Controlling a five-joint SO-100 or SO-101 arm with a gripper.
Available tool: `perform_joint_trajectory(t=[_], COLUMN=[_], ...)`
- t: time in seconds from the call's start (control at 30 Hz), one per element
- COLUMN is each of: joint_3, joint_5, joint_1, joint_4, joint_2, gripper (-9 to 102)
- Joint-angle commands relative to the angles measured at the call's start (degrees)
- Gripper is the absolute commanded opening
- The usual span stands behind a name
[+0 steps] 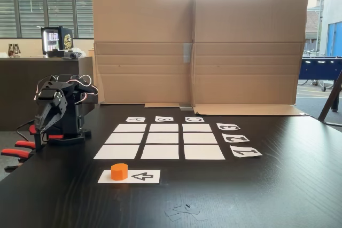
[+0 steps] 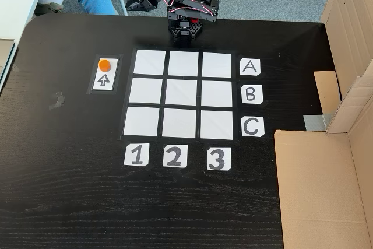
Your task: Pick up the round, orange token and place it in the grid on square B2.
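Token (image 2: 104, 65) is seen upright, flat top up, no long axis, resting on the arrow card (image 2: 105, 80) beside the grid (image 2: 182, 94). Pick not yet begun: gripper (image 1: 45, 123) is folded at the base, closed. A reach to the token is judged next, then square B2 (image 2: 182, 94).

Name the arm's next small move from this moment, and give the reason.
Probably swing the gripper from its folded pose at the table's edge toward the token and bring it down over it. The token sits untouched on the arrow card beside the grid, square B2 is bare, and the gripper holds nothing. Its jaws are closed.
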Motion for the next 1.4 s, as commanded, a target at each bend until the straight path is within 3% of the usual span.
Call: perform_joint_trajectory(t=[0.0, 1.03, 1.37], joint_3=[2.2, 1.14, -26.89], joint_5=[-0.35, -2.37, -3.69], joint_1=[2.46, 1.05, -4.13], joint_4=[-8.53, -7.56, 0.97], joint_2=[0.35, -0.35, -30.59], gripper=[-1, -1, -1])
